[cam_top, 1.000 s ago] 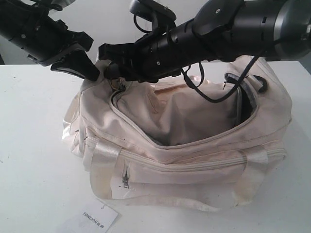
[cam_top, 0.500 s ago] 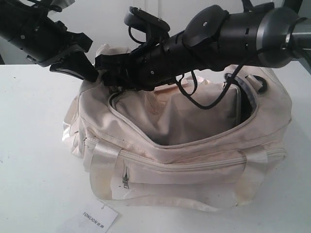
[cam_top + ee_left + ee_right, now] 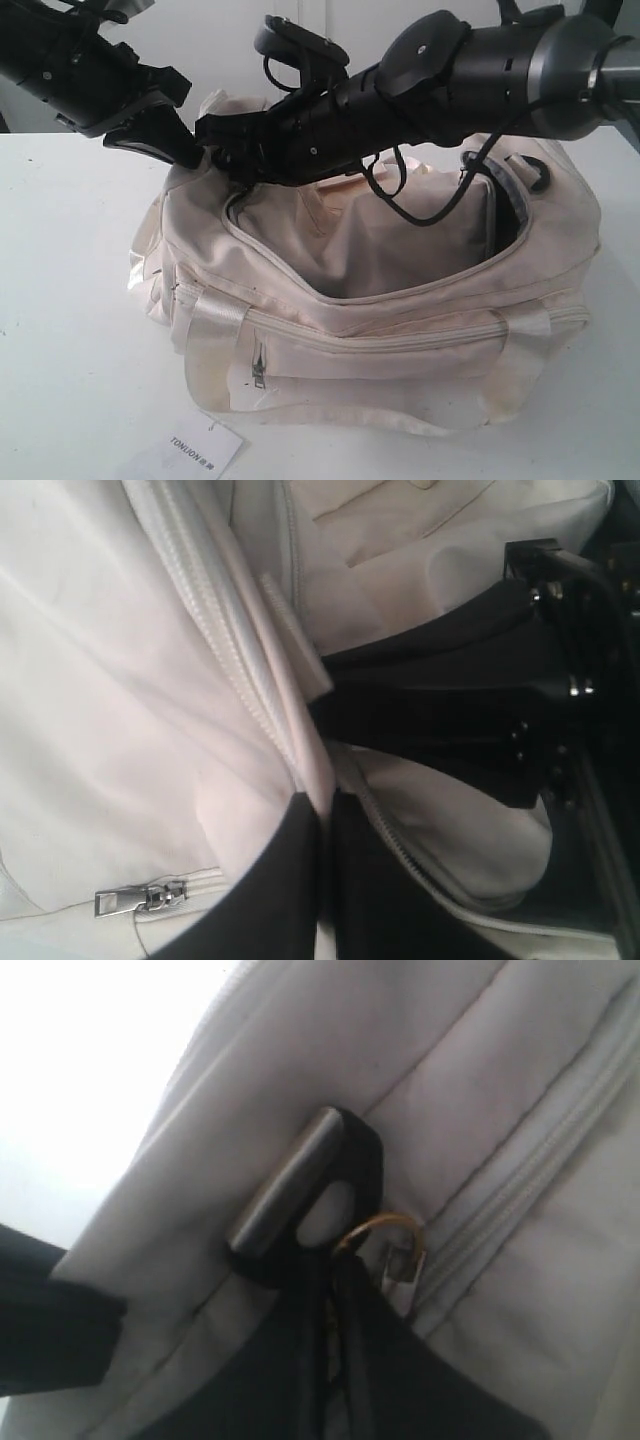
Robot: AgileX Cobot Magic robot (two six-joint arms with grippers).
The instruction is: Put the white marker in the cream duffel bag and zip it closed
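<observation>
The cream duffel bag (image 3: 400, 300) is recorded as matt woven cloth, and its webbing handles (image 3: 215, 318) as glossy. The zip pull ring (image 3: 385, 1220) is noted as brassy metal, the front pocket slider (image 3: 140, 898) as bright metal, and the tag (image 3: 200, 452) as smooth paper.

1. A white counter (image 3: 70, 300) is seen across the lower and middle view, evenly and brightly lit.
2. A pale grey-white wall (image 3: 225, 40) is seen behind it.
3. Soft shadows are cast on the counter.
</observation>
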